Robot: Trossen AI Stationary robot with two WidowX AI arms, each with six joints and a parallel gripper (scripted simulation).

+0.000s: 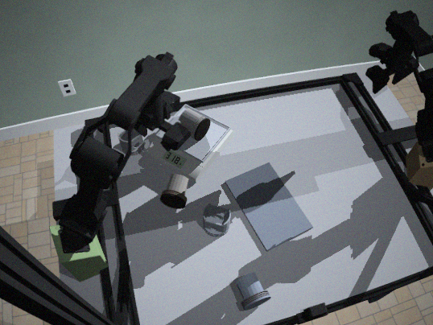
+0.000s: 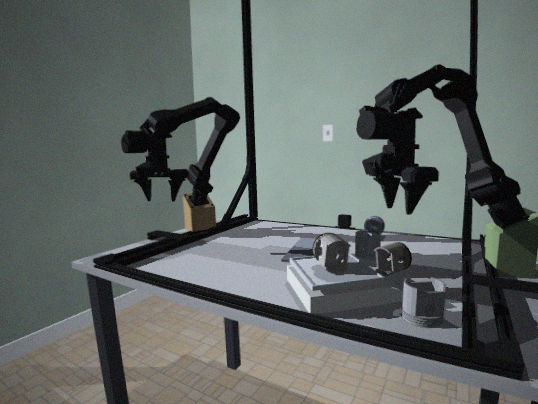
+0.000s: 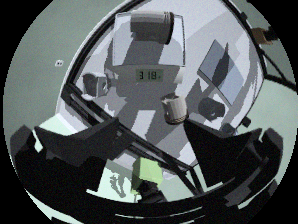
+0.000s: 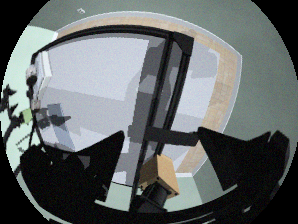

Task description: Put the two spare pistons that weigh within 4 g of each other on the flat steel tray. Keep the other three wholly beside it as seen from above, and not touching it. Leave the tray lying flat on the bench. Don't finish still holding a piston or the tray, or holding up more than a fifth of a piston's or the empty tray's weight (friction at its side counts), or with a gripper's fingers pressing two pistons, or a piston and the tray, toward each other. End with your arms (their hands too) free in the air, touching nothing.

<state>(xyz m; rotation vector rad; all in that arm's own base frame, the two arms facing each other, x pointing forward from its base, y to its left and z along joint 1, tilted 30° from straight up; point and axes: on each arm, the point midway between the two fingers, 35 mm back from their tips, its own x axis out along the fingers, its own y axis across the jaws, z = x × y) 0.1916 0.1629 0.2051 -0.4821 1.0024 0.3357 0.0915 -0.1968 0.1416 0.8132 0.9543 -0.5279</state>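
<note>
Both arms up in the air, nothing in either grip. My left tool stands wide, fingers pointing down, above the scale side of the tabletop. My right tool is fully spread, empty too, off at its own end, well apart from the pistons. Scale display reads 318, last mark too small to read. One piston, the weighed piston, lies on its side on the scale's plate. A second, the tan piston, is on its side just beside the display edge; contact with the scale I cannot tell. The third, an open-topped piston, stands upright on the scale's other side, partly under my left arm in the top view. The fourth, a shadowed piston, sits between the tan one and the steel tray, near the tray but apart. The fifth, a bluish piston, lies on its side, well away from the scale. Tray is flat on the tabletop, a dark shadow across it; all five pistons are off it.
</note>
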